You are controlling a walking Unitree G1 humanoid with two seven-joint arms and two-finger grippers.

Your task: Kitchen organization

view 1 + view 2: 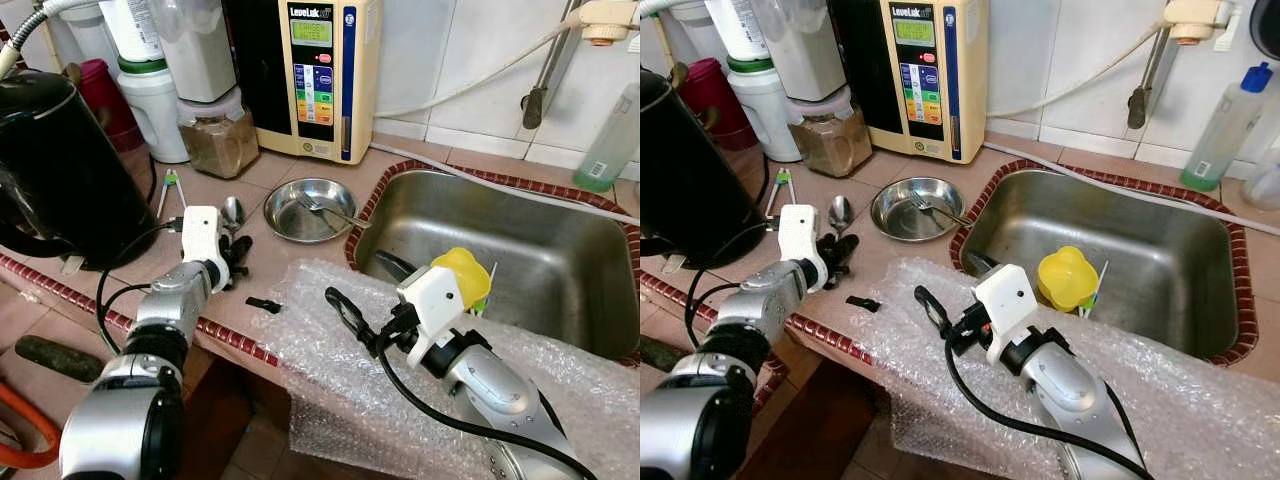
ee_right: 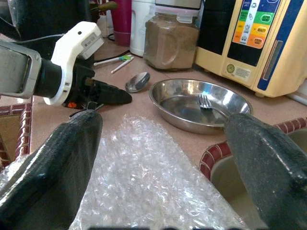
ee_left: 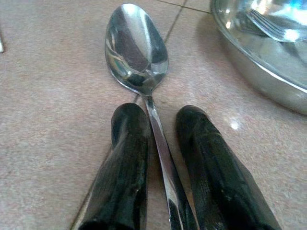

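Right gripper (image 1: 345, 310) jaws wide, left gripper (image 3: 160, 143) jaws straddling spoon (image 3: 136, 50) handle, bowl pointing away.

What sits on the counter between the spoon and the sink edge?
A shallow steel dish with a fork in it lies between the spoon and the sink, seen in both eye views. The left gripper straddles the spoon's handle.
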